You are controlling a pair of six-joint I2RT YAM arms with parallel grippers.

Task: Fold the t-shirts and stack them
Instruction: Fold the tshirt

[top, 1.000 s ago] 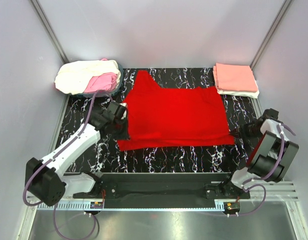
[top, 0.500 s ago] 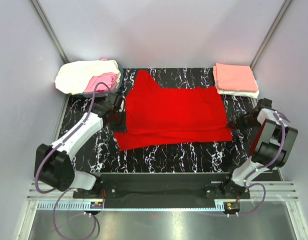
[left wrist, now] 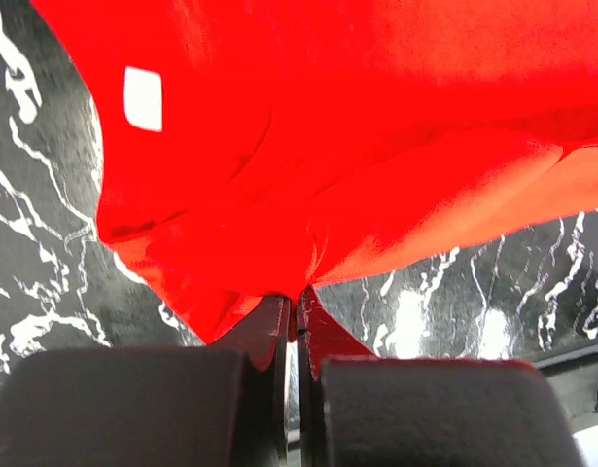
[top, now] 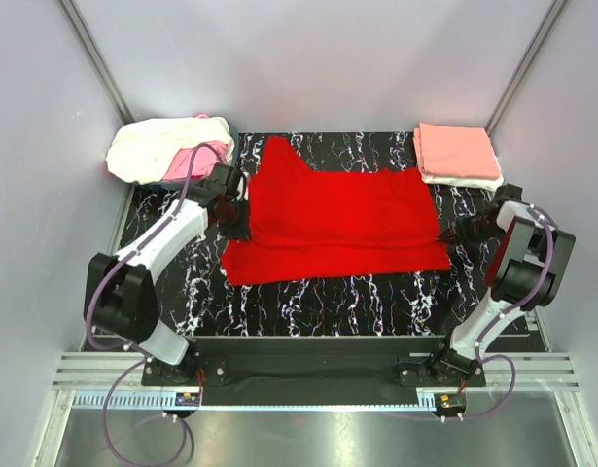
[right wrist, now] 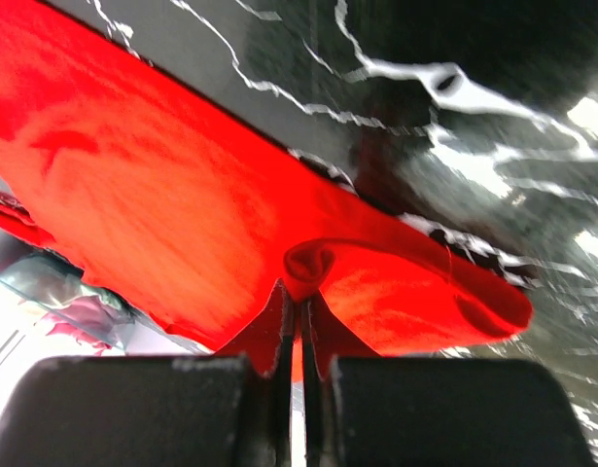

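Left tool (left wrist: 297, 304) — red t-shirt (left wrist: 376, 126) edge within

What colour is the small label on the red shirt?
White; the label on the red shirt shows best in the left wrist view.

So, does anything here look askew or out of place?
Nothing looks damaged. The red t-shirt lies uneven, its far-left corner jutting out, pinched by the left gripper and the right gripper. The shirt heap far left is crumpled.
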